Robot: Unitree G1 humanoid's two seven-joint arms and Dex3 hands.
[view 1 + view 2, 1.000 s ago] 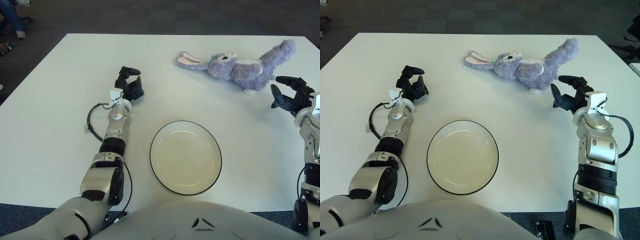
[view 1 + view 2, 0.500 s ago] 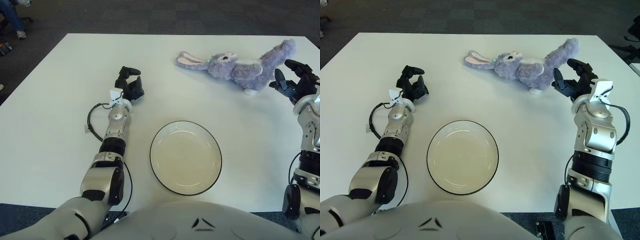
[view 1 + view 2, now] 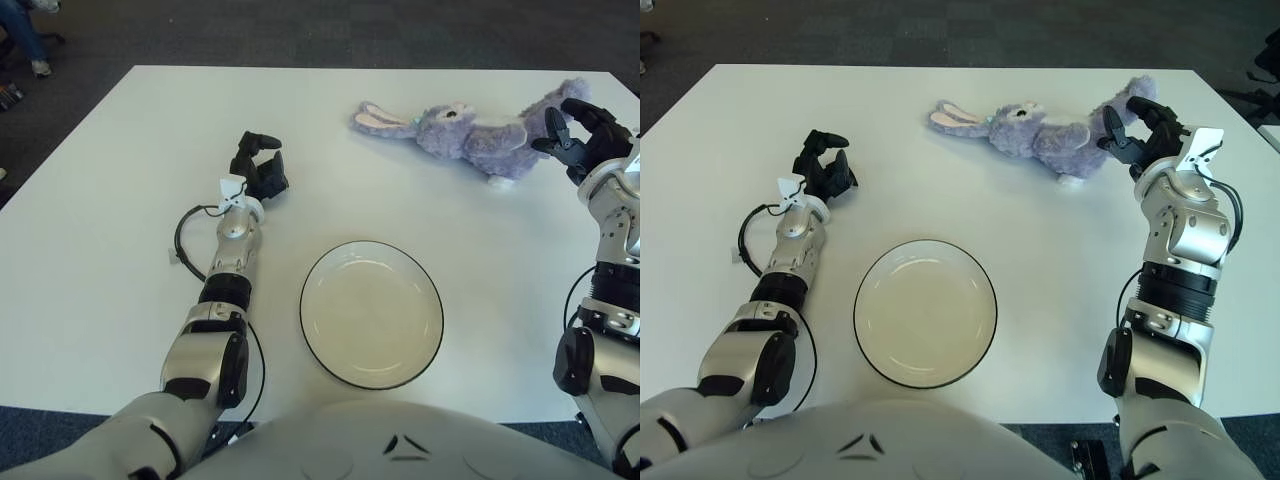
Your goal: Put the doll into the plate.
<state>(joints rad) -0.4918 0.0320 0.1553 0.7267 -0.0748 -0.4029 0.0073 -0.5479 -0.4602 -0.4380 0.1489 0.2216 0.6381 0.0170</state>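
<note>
The doll is a purple plush rabbit [image 3: 470, 130] lying on its side at the far right of the white table, ears pointing left. A white plate with a dark rim [image 3: 371, 314] sits at the near middle of the table, with nothing in it. My right hand [image 3: 1133, 124] hovers over the rabbit's rear end with its fingers spread above the leg, not closed on it. My left hand [image 3: 259, 165] shows left of the plate, fingers loosely curled, holding nothing.
The white table [image 3: 120, 200] has its far edge just behind the rabbit and its right edge near my right arm. A black cable [image 3: 183, 240] loops beside my left forearm. Dark carpet surrounds the table.
My right hand has moved away from me and up, from beside the rabbit's feet to over its rear leg. The rabbit, plate and left hand have not moved.
</note>
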